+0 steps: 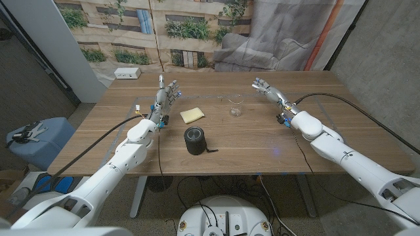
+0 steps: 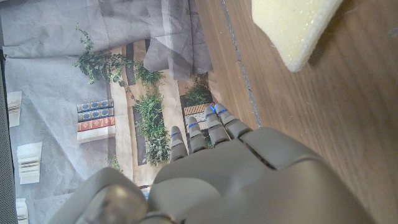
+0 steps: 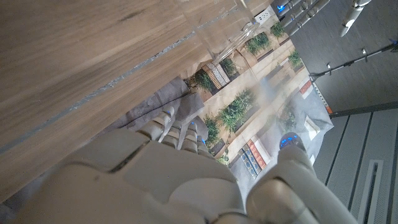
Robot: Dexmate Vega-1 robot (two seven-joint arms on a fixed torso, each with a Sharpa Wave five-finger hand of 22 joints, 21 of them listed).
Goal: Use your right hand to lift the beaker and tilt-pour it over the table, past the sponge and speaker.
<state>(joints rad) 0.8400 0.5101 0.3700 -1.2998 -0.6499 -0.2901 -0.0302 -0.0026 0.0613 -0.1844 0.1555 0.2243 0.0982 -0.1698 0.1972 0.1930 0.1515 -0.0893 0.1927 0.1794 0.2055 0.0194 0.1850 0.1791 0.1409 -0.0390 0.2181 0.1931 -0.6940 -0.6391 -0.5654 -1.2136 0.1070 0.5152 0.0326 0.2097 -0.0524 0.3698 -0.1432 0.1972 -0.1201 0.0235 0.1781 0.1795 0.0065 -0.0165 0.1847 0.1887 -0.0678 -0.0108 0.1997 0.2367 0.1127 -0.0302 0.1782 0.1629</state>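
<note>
Inventory of my wooden surface (image 1: 262, 141), clock directions taken from its middle in the head view.

Small clear glass beaker (image 1: 235, 107): upright at about 1 o'clock, standing alone, touched by neither robot hand.

Pale yellow rectangular sponge (image 1: 192, 115): flat at about 9 o'clock, near my left fingers and apart from the beaker.

Short black cylindrical speaker (image 1: 195, 140): upright at about 8 o'clock, just on the near side of the sponge, a short black cord trailing from it.

My right robot hand (image 1: 268, 89): at about 2 o'clock, beyond and outboard of the beaker, fingers loosely apart, holding nothing.

My left robot hand (image 1: 167, 97): at about 10 o'clock, fingers spread and reaching upward, empty, just beside the sponge.

White power strip (image 1: 127, 73): at the far left edge, about 10 o'clock, well apart from everything else.
</note>
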